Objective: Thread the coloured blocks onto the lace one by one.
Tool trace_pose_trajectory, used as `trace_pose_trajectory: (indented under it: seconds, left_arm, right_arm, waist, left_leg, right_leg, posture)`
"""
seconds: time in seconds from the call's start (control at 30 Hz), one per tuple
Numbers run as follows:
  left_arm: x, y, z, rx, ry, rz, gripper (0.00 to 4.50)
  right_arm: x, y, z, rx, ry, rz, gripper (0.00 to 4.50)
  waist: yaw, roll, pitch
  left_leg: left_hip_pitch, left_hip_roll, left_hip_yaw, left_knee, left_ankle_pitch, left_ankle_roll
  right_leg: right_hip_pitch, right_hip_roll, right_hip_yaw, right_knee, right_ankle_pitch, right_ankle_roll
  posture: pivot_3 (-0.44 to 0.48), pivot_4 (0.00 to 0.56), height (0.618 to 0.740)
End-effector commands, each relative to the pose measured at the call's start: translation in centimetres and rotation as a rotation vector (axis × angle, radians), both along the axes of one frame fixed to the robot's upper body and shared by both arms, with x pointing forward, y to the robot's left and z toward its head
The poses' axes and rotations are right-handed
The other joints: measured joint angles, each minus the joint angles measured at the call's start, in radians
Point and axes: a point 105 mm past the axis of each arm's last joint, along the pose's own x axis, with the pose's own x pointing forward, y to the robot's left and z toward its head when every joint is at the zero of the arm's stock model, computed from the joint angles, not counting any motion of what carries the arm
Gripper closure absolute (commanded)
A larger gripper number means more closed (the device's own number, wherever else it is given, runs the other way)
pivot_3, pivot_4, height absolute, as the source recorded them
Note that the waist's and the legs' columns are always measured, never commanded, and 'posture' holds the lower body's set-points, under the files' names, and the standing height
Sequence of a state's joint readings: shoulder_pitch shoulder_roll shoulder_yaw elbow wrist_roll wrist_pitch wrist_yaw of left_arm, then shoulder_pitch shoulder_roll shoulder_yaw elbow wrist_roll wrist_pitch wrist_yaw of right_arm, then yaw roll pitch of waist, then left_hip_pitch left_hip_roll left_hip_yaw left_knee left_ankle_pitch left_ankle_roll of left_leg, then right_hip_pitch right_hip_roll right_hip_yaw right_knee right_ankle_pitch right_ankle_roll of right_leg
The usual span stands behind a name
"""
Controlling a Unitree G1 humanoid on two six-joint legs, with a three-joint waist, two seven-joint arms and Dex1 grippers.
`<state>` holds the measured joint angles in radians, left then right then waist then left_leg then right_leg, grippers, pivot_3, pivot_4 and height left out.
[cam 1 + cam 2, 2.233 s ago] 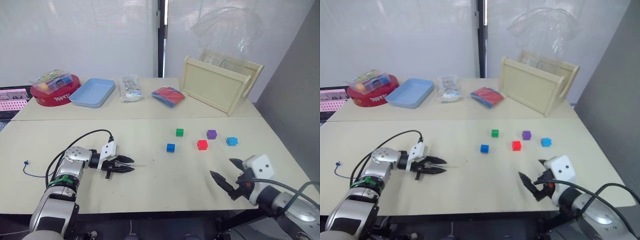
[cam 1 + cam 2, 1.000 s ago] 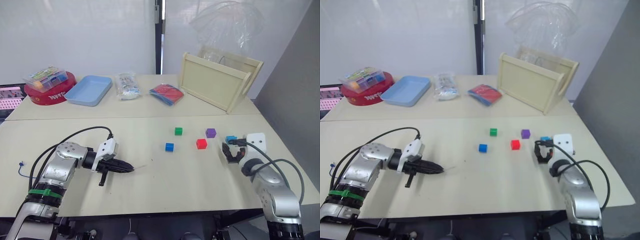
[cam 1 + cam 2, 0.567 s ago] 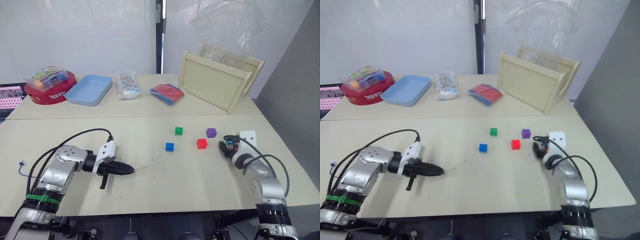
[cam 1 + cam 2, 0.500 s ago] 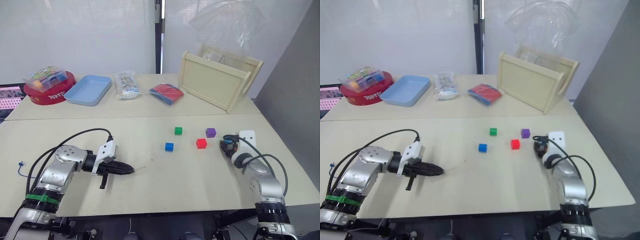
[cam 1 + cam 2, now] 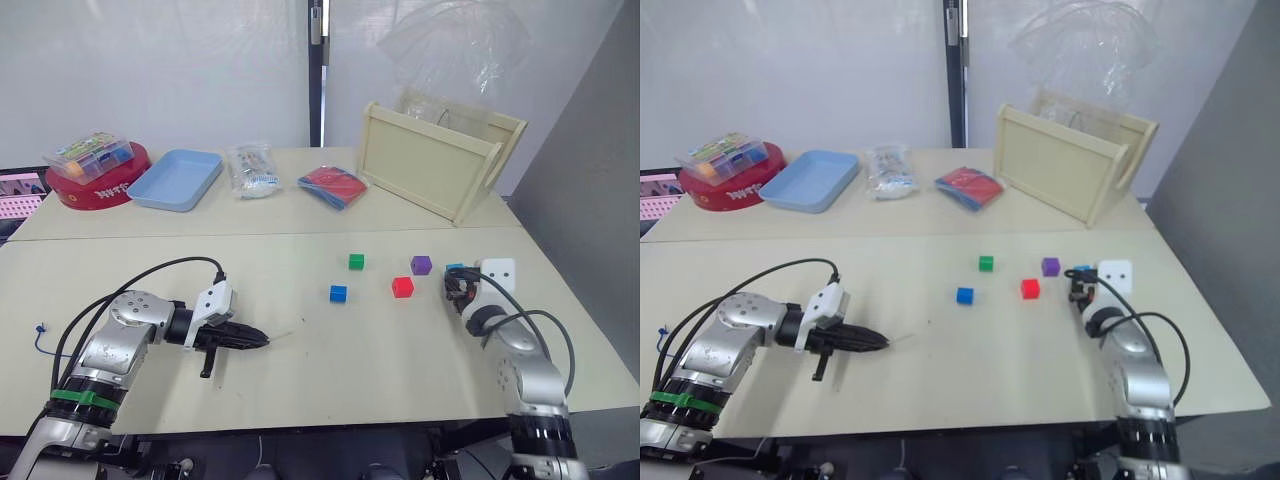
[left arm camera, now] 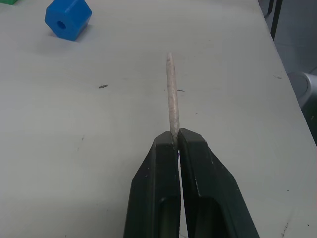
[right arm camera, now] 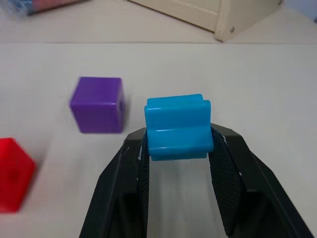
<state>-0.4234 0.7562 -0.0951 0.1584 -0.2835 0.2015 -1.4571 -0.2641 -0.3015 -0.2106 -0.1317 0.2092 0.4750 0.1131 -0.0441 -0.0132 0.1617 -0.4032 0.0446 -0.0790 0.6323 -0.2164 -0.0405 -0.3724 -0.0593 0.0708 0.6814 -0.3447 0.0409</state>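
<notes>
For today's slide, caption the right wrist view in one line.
Right hand grips the light blue block beside the purple block.

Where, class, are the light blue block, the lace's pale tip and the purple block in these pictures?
light blue block (image 7: 178, 126): right wrist view, its front face between the right gripper's fingers.
lace's pale tip (image 6: 172, 94): left wrist view, mid-length of the stiff tip.
purple block (image 7: 97, 104): right wrist view, centre of its front face.

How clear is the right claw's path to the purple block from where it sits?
Probably clear, but not free to grab: the right claw is shut on the light blue block. The purple block sits close by on bare table, nothing between them.
</notes>
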Motion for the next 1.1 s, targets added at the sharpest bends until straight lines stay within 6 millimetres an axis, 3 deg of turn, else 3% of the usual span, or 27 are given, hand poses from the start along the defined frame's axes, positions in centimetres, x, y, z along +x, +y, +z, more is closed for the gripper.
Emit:
trace_pose_trajectory:
  seconds: [0.03, 0.13, 0.23, 0.33, 0.5, 0.63, 0.77, 0.83, 1.0, 1.07, 1.1]
  left_arm:
    - [-0.1, 0.1, 0.8, -0.014, -0.015, -0.005, 4.50]
    - [-0.2, -0.1, 0.7, -0.016, 0.001, -0.015, 4.50]
    - [-0.2, -0.5, 0.8, -0.021, 0.020, -0.036, 4.50]
    - [-0.1, -0.2, 0.7, 0.008, 0.029, -0.060, 4.50]
    - [0.4, 0.0, 1.1, 0.021, 0.026, -0.069, 4.50]
    - [0.4, 0.4, 1.4, 0.039, 0.021, -0.076, 4.50]
    - [0.3, 0.6, 1.5, 0.044, 0.021, -0.078, 4.50]
    - [0.3, 0.7, 1.5, 0.045, 0.019, -0.076, 4.50]
    - [0.2, 0.6, 1.6, 0.035, 0.016, -0.066, 4.50]
    - [0.1, 0.6, 1.5, 0.032, 0.016, -0.065, 4.50]
    - [0.1, 0.5, 1.5, 0.031, 0.017, -0.063, 4.50]
  right_arm:
    - [-4.2, 4.7, 4.9, -0.013, -0.127, 0.032, 3.33]
    - [-7.4, 8.5, 5.8, 0.035, -0.100, 0.060, 3.33]
    - [-9.2, 11.2, 4.3, 0.057, 0.013, 0.118, 3.33]
    - [-11.0, 15.4, 1.4, 0.135, 0.147, 0.262, 3.33]
    - [-11.3, 15.6, -0.3, 0.083, 0.186, 0.260, 3.33]
    - [-11.1, 17.2, -2.4, 0.090, 0.216, 0.270, 3.33]
    - [-10.8, 17.3, -2.7, 0.089, 0.196, 0.259, 3.33]
    - [-10.6, 17.2, -2.6, 0.091, 0.181, 0.257, 2.27]
    - [-10.7, 16.6, -1.1, 0.086, 0.116, 0.291, 0.55]
    - [-10.8, 16.5, -0.7, 0.081, 0.106, 0.313, 0.01]
    - [-10.9, 16.5, -0.6, 0.078, 0.103, 0.322, 0.01]
  waist:
    - [0.001, 0.000, 0.000]
    - [-0.006, 0.000, 0.000]
    - [-0.002, 0.000, 0.000]
    - [0.006, 0.000, 0.000]
    - [0.000, 0.000, 0.000]
    - [-0.006, -0.001, 0.000]
    - [-0.005, -0.001, 0.000]
    - [-0.003, -0.001, 0.000]
    - [-0.002, -0.001, 0.000]
    - [-0.002, -0.001, 0.000]
    - [-0.002, -0.001, 0.000]
  left_leg:
    - [-0.001, 0.000, 0.000, 0.000, 0.000, 0.000]
    - [-0.001, 0.001, 0.000, 0.000, 0.000, 0.000]
    - [-0.001, 0.001, -0.001, 0.000, 0.000, 0.000]
    - [-0.001, 0.000, -0.001, 0.000, 0.000, 0.000]
    - [-0.001, 0.000, -0.001, 0.001, 0.000, 0.000]
    - [-0.001, 0.001, -0.001, 0.000, 0.000, 0.000]
    - [-0.002, 0.001, -0.001, -0.001, 0.000, 0.000]
    - [-0.002, 0.001, -0.001, -0.001, 0.000, 0.000]
    - [-0.002, 0.001, -0.001, 0.000, 0.000, 0.000]
    - [-0.002, 0.001, -0.001, 0.000, 0.000, 0.000]
    - [-0.002, 0.001, -0.001, 0.000, 0.000, 0.000]
  right_leg:
    - [-0.001, 0.000, 0.000, 0.001, 0.000, 0.000]
    - [-0.003, 0.001, 0.000, 0.002, 0.000, 0.000]
    - [-0.003, 0.001, 0.000, 0.002, 0.000, 0.000]
    - [-0.001, 0.000, -0.001, 0.001, 0.000, 0.000]
    - [-0.002, 0.000, 0.000, 0.001, 0.000, 0.000]
    - [-0.002, 0.001, -0.001, 0.001, 0.000, 0.000]
    - [-0.004, 0.001, 0.000, 0.001, 0.000, 0.000]
    - [-0.004, 0.001, -0.001, 0.001, 0.000, 0.000]
    - [-0.004, 0.001, -0.001, 0.001, 0.000, 0.000]
    - [-0.004, 0.001, -0.001, 0.001, 0.000, 0.000]
    - [-0.004, 0.001, -0.001, 0.001, 0.000, 0.000]
  posture:
    - [0.000, 0.150, 0.740]
    - [0.000, 0.150, 0.740]
    - [0.000, 0.150, 0.740]
    - [0.000, 0.150, 0.740]
    - [0.000, 0.150, 0.740]
    - [0.000, 0.150, 0.740]
    - [0.000, 0.150, 0.740]
    - [0.000, 0.150, 0.740]
    - [0.000, 0.150, 0.740]
    - [0.000, 0.150, 0.740]
    - [0.000, 0.150, 0.740]
